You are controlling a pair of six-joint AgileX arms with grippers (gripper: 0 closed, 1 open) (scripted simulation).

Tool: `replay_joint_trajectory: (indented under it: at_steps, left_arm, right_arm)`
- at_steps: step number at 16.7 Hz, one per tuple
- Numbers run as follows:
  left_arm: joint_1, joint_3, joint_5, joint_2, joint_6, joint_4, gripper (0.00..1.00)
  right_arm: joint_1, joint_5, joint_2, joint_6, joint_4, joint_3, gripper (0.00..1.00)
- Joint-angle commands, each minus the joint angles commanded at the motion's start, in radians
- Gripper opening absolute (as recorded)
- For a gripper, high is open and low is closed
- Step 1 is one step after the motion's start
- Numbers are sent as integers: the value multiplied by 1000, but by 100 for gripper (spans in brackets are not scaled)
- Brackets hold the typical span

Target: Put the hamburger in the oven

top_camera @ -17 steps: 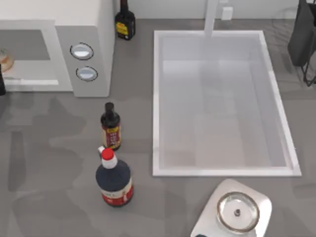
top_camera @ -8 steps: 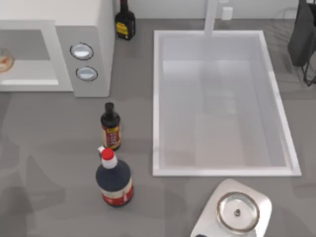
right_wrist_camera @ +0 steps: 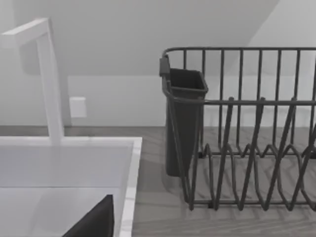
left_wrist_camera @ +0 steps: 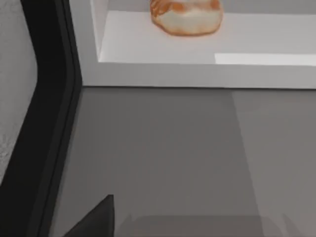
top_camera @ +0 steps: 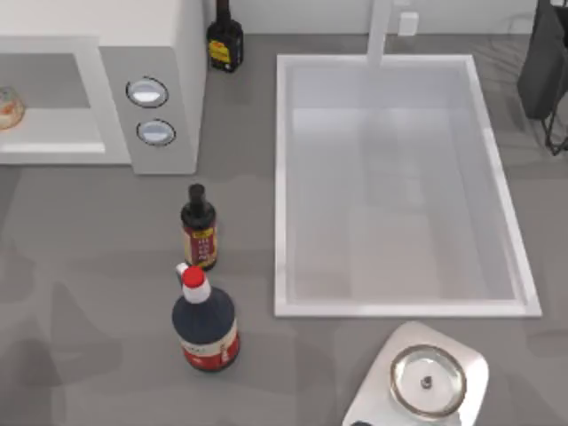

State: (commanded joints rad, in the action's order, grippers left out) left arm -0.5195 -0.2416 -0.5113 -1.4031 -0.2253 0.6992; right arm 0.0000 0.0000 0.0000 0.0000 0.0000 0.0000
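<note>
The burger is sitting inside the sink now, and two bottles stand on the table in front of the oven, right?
Not quite. The burger sits inside the oven, not the sink; the top view shows it, and the left wrist view too. The two bottles do stand on the table in front of the oven.

Hamburger inside oven

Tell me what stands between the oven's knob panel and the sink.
In the top view, bare grey countertop separates the oven from the sink; a dark bottle stands at the back of that gap.
</note>
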Motion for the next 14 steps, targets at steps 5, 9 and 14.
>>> replay_joint_trajectory:
  at_steps: [5, 9, 14]
  left_arm:
    - [0, -102, -1, 143, 3, -268, 100]
    - [2, -198, 2, 288, 4, -530, 100]
    - [4, -254, 6, 374, 5, -633, 100]
  right_arm:
    - [0, 0, 0, 0, 0, 0, 100]
    - [0, 0, 0, 0, 0, 0, 100]
    - [0, 0, 0, 0, 0, 0, 100]
